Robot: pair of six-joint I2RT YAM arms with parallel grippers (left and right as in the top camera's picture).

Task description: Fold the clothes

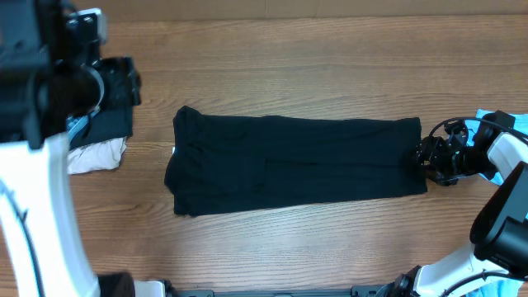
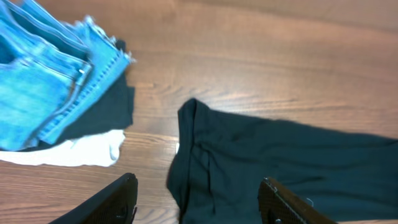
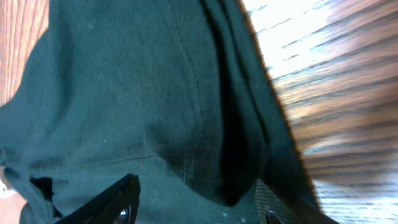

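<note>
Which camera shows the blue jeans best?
The left wrist view: the blue jeans lie plainly visible atop other clothes. Overhead, the left arm hides nearly all of them. The right wrist view shows none.

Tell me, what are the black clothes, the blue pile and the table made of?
The black garment looks like soft matte knit fabric: limp, wrinkled. The blue pile looks like denim: faded, thick stitched seams. The table shows wood grain, maybe laminate.
</note>
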